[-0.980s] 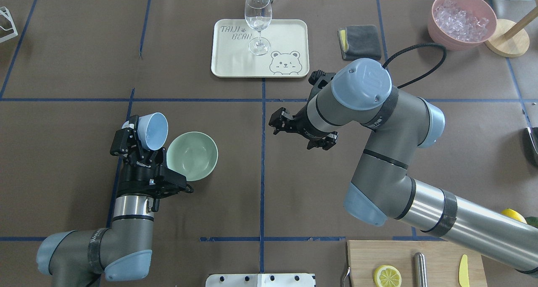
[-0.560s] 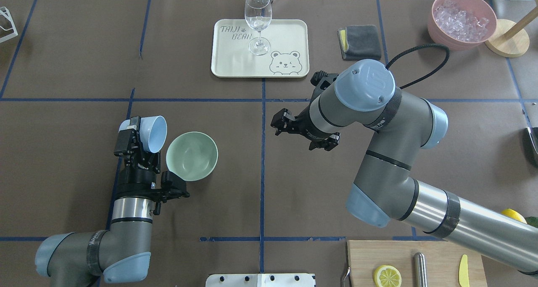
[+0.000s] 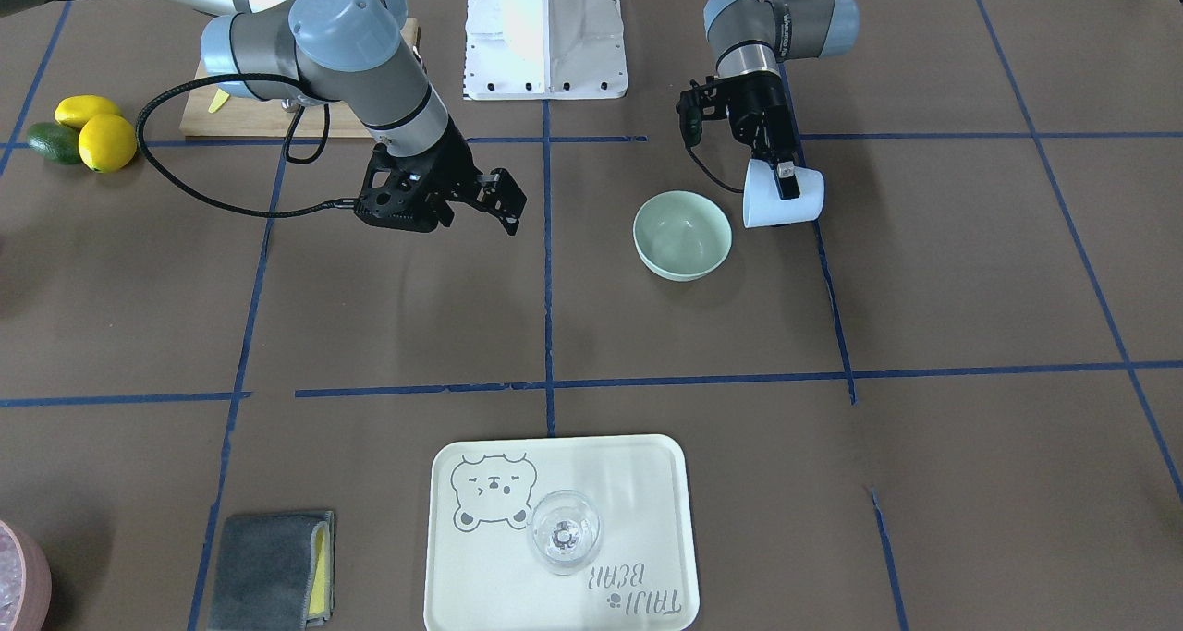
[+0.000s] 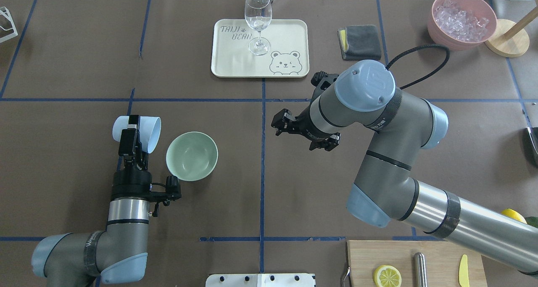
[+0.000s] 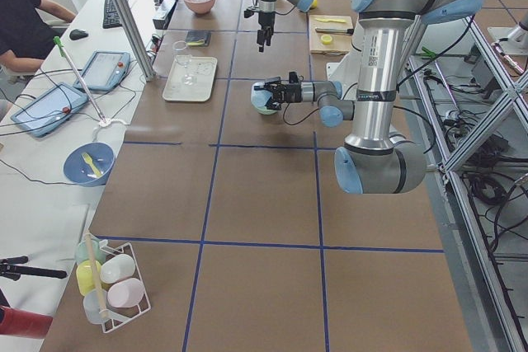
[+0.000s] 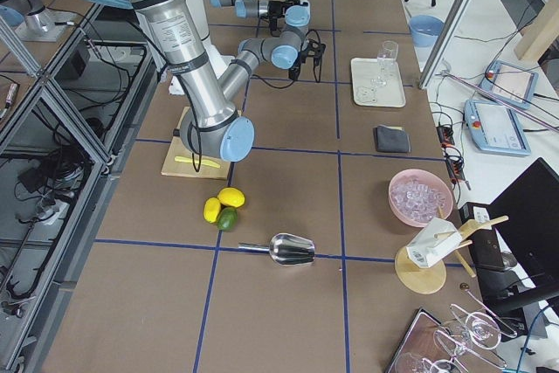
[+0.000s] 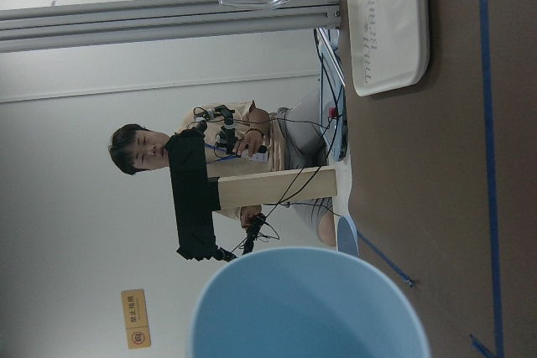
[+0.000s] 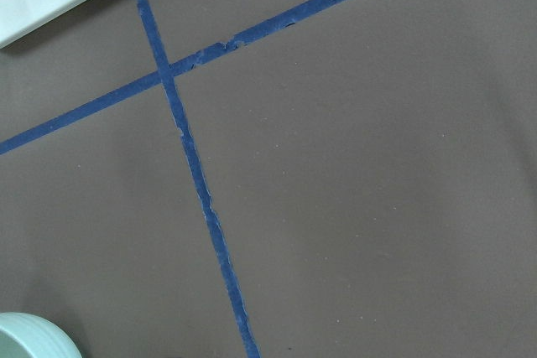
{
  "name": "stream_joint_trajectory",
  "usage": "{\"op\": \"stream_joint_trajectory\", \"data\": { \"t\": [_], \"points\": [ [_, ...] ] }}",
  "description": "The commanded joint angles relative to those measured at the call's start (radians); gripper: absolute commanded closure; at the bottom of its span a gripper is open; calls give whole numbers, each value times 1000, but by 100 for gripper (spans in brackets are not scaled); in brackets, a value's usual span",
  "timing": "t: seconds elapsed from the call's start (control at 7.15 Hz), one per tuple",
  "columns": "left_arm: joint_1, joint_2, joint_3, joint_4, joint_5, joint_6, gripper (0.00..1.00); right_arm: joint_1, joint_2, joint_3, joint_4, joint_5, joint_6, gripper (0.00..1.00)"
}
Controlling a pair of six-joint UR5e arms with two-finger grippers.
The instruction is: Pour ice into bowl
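Can't really see into the light blue cup [image 4: 148,134]. Left gripper [image 4: 133,129] is clamped on it, tipped sideways just beside the bowl [image 4: 169,160]; right gripper [image 4: 300,132] hovers spread open, empty.

Matt brown, paper-like table covering [image 4: 63,68], marked with blue tape lines [image 4: 262,152] frayed at the edges. Smooth mint-green bowl [image 4: 192,156] and light blue cup [image 4: 152,131], both with a soft plastic sheen. Far off, clear glossy wine glass [image 4: 257,14] on a smooth cream tray [image 4: 290,35]; to its right, fuzzy grey cloth [image 4: 361,41]. Near right, pale bare-wood board [image 4: 441,257]. Brushed-metal arm tubes [image 4: 470,230] with glossy blue caps [image 4: 365,83].
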Motion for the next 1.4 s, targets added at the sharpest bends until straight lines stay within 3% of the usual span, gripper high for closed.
{"op": "stream_joint_trajectory", "data": {
  "t": [0.0, 1.26],
  "points": [
    [0, 1, 2, 0, 19, 87, 100, 1, 0, 0, 0, 0, 1, 0],
    [0, 2, -15, -14, 21, 173, 100, 0, 1, 1, 0, 0, 7, 0]
  ]
}}
